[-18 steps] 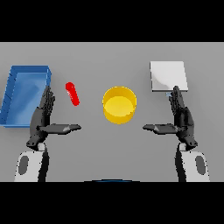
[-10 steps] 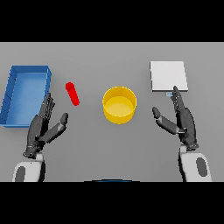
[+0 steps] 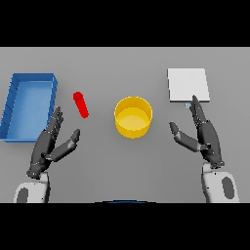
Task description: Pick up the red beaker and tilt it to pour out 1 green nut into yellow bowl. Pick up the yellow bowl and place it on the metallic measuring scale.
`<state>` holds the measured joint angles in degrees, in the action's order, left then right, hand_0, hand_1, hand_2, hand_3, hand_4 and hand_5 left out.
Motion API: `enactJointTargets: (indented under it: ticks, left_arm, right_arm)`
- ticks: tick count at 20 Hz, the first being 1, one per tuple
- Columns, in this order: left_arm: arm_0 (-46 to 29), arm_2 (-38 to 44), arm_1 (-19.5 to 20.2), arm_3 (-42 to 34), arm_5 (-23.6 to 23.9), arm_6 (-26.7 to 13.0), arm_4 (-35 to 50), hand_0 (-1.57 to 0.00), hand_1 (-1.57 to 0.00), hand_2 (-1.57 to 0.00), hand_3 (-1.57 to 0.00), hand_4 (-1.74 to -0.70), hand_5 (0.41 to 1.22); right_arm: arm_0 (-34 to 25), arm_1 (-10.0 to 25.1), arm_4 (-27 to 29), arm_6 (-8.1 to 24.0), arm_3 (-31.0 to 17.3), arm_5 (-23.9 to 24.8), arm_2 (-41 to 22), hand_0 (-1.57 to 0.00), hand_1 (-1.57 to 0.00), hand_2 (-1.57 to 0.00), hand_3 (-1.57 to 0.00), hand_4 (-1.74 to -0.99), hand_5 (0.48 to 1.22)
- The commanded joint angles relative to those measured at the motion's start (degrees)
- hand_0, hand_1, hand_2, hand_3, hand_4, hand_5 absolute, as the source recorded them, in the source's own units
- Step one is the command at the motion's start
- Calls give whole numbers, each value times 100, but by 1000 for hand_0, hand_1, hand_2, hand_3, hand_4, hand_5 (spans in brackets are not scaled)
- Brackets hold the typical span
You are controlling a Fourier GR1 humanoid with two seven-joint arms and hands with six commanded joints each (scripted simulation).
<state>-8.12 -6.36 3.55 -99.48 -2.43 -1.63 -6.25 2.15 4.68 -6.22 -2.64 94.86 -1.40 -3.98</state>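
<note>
Left hand (image 3: 49, 146): lower left of frame, fingers straight and spread wide, holding nothing — tips just right of the blue tray (image 3: 14, 105).
Right hand (image 3: 202, 134): lower right, fingers straight, open, empty — tips near the scale (image 3: 188, 84).
Red beaker (image 3: 81, 104): standing upright on the grey desk (image 3: 124, 171), left of centre.
Yellow bowl (image 3: 133, 117): centre.
</note>
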Motion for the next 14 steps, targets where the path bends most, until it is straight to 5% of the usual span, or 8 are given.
enactJointTargets:
  ticks: [1, 8, 14]
  left_arm:
    - [122, 16, -32, 127, 44, -101, -31, 1, 1, 1, 1, -1183, 658]
    - [1247, 292, -104, 1371, 326, -76, -232, 1, 1, 1, 1, -1211, 659]
    - [2163, 566, -177, 2580, 431, 333, -214, 1, 1, 1, 1, -1228, 636]
  right_arm:
    - [-35, 0, 38, -29, -17, -27, 14, 1, 1, 1, 1, -1284, 618]
    - [29, 63, 49, -150, -91, -129, 31, 1, 1, 1, 1, -1292, 617]
    - [132, 56, 24, -210, -69, -92, 48, 1, 1, 1, 1, -1298, 628]
